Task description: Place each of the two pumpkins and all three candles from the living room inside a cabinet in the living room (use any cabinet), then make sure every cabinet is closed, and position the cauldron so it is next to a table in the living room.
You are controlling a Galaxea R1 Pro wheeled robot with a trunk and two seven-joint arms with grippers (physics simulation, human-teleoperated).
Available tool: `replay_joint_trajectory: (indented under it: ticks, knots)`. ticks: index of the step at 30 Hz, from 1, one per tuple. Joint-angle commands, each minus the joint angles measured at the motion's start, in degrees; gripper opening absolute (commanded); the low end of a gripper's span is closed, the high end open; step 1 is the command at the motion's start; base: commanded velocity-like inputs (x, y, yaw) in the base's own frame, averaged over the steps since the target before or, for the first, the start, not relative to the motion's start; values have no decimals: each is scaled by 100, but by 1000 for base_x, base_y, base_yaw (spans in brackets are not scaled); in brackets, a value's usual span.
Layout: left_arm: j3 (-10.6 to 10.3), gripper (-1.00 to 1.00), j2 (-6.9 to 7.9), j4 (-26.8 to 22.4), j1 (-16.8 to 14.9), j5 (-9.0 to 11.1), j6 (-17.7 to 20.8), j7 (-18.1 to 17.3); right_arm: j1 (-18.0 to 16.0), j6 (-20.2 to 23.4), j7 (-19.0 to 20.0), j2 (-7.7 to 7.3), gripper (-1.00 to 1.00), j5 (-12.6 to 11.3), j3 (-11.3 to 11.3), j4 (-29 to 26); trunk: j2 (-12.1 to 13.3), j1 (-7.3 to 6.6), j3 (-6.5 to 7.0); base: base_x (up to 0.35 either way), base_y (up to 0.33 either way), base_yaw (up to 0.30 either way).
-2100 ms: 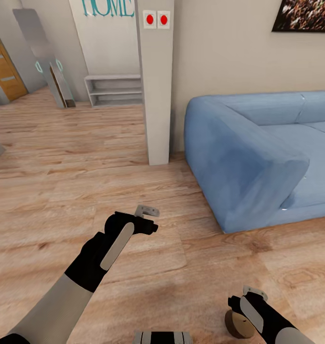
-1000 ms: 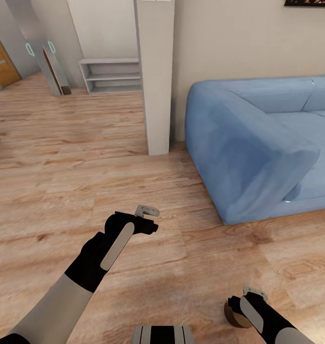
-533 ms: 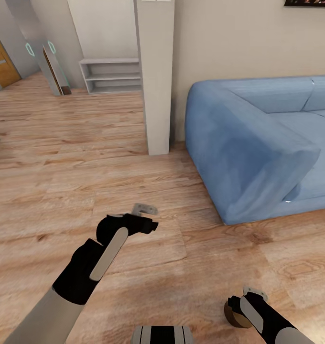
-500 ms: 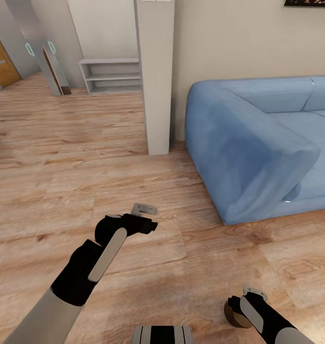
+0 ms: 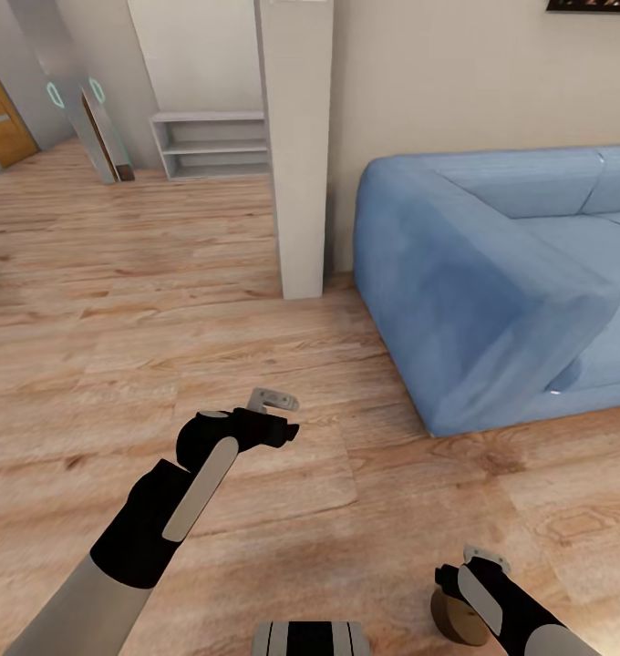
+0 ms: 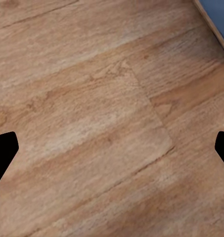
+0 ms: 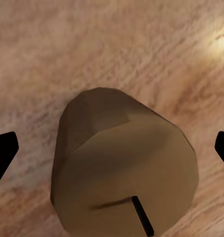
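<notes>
Tan candle (image 7: 124,168) half hidden behind right gripper (image 5: 479,583), grip unclear.

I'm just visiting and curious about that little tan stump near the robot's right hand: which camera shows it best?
The right wrist view: the candle sits close up, its tan top and dark wick plain, with wood floor behind it. In the head view the candle is a small brown shape at the bottom edge, partly behind the right gripper.
</notes>
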Motion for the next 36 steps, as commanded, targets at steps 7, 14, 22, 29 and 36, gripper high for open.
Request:
replay_joint_trajectory:
  ticks: [7,14,22,29,36]
  knots:
    - [-14,100,4,-6,-5,56,11,60,-2,23,-46,-8,100,-54,48,-15,-2,-1,-4,9,0,0]
    - [-19,100,3,-6,-5,50,11,63,-1,24,-46,-8,100,-51,48,-10,-2,-1,-4,1,0,0]
    - [-20,100,2,-6,-5,49,11,63,2,27,-46,-14,100,-55,48,-5,-7,9,-93,0,0,0]
    - [-20,100,2,-6,-5,49,11,60,-1,35,-46,-16,100,-57,48,18,-7,9,-93,0,0,0]
    - [-25,100,2,-6,-5,48,11,61,-2,63,-46,-16,100,-57,48,31,-11,17,-160,0,0,0]
